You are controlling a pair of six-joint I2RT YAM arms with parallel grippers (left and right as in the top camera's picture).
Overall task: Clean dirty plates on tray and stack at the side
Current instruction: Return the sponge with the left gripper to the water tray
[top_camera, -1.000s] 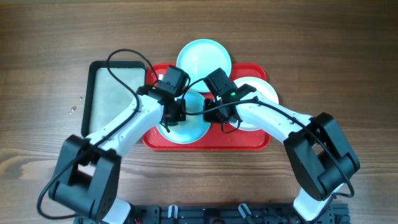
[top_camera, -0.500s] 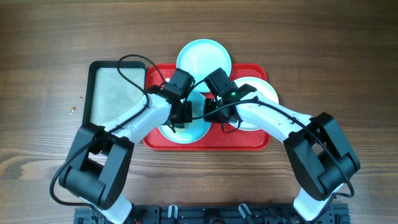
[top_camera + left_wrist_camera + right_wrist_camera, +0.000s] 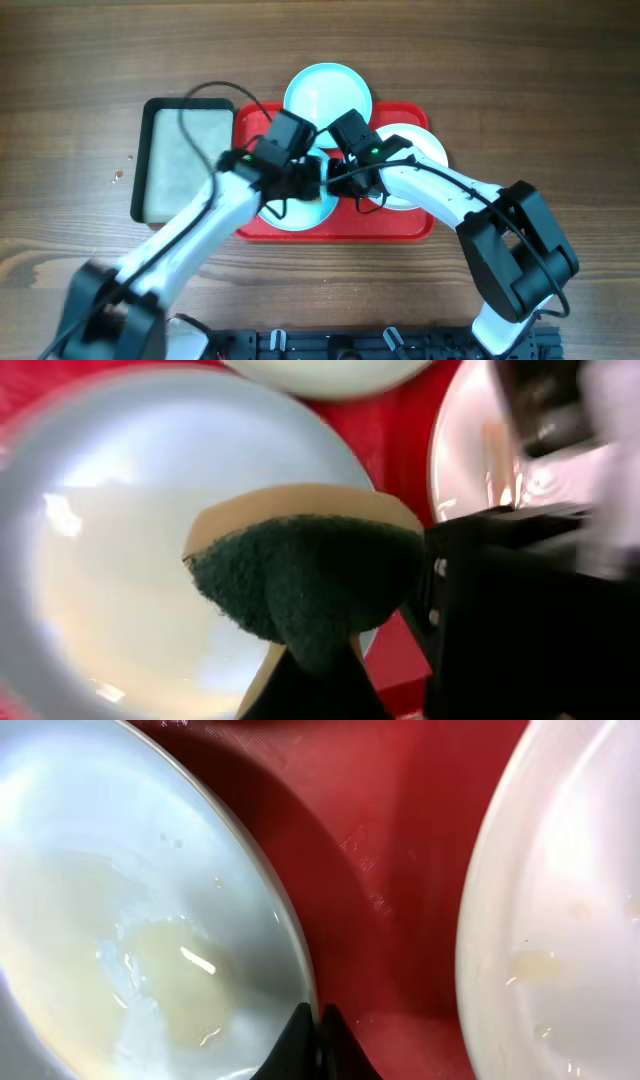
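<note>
The red tray point(image 3: 400, 225) holds a pale turquoise plate point(image 3: 290, 215) at its front left and a white plate point(image 3: 415, 150) at its right. A second turquoise plate point(image 3: 325, 92) lies over the tray's far rim. My left gripper point(image 3: 305, 180) is shut on a sponge point(image 3: 310, 575), green scrub side up, held above the front turquoise plate point(image 3: 120, 560) near its right edge. My right gripper point(image 3: 318, 1025) is shut on that plate's right rim point(image 3: 130, 920), with wet streaks inside it. The white plate also shows in the right wrist view point(image 3: 560, 920).
A smaller black-rimmed tray with a pale inside point(image 3: 185, 160) lies left of the red tray, touching it. The two arms meet over the tray's middle, the right arm point(image 3: 540, 610) close beside the sponge. Bare wooden table surrounds the trays.
My left gripper has moved the sponge to the right across the front turquoise plate, toward the right gripper. The right gripper and all plates have stayed in place.
</note>
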